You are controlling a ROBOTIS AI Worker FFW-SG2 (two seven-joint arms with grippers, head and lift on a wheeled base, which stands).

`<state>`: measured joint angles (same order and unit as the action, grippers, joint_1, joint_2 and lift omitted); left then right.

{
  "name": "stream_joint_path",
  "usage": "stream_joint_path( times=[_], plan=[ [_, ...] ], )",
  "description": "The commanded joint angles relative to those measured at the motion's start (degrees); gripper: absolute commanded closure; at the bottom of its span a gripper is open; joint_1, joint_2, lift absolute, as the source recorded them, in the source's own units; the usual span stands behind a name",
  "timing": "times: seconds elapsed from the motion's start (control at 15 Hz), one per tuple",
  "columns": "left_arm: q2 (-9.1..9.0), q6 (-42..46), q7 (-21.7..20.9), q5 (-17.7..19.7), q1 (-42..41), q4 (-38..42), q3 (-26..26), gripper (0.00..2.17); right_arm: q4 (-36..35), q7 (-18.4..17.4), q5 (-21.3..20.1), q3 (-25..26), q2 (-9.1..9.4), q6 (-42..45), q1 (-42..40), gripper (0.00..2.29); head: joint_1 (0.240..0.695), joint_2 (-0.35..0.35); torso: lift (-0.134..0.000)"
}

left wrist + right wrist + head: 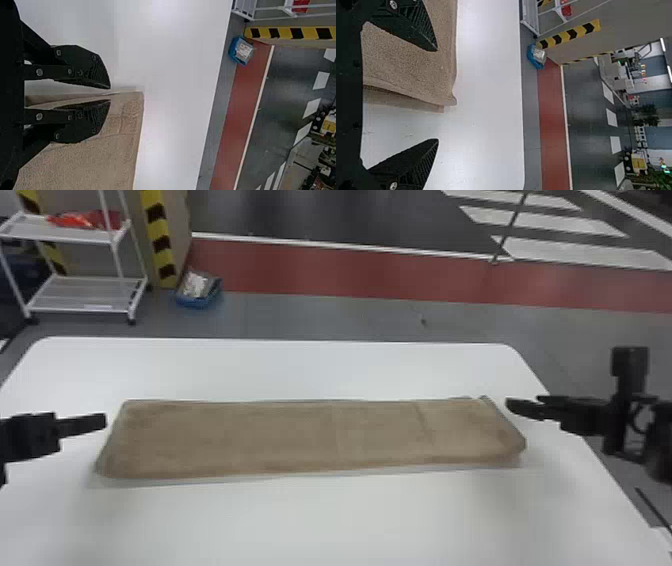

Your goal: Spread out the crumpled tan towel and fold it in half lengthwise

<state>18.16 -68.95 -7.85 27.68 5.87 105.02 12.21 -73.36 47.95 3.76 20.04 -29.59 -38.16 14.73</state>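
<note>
Tan towel lay in a long, flat strip across the white table.
Near its ends, the left gripper hung slightly parted, the right gripper spread wide; beyond were grey floor, a red floor band and a white cart.

Towel: tan cloth, matt, short rough nap like terry, on a table with a smooth, hard white top, faint soft sheen. Left gripper and right gripper dull black, finely ridged on the pads, small bright metal screws set in. Farther off, cart looks like smooth white-coated metal, bin like blue plastic, floor smooth and hard.
</note>
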Motion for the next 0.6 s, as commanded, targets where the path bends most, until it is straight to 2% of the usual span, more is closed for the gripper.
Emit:
stream_joint_path(
  times=[0.0,0.07,0.2,0.53],
  plan=[
    [0.21,-0.6,-0.1,-1.2,1.5,-1.6,-1.4,0.91,2.7,2.0,-4.8,-3.2,-0.73,0.2,2.4,0.07,0.695,-0.182,-0.125],
    [0.47,-1.0,-0.2,-1.5,2.0,-2.1,-1.9,0.91,4.0,3.3,-7.1,-4.1,-0.73,0.2,3.6,0.08,0.695,-0.179,-0.125],
    [0.56,-1.1,-0.3,-1.6,2.4,-2.7,-2.5,0.91,5.1,3.6,-9.5,-4.8,-0.82,0.2,4.3,0.1,0.695,-0.177,-0.125],
    [0.56,-1.1,-1.1,-2.5,3.0,-3.5,-3.2,0.92,8.5,4.8,-10.1,-5.4,-1.78,-0.3,6.1,0.18,0.695,-0.192,-0.125]
  ],
)
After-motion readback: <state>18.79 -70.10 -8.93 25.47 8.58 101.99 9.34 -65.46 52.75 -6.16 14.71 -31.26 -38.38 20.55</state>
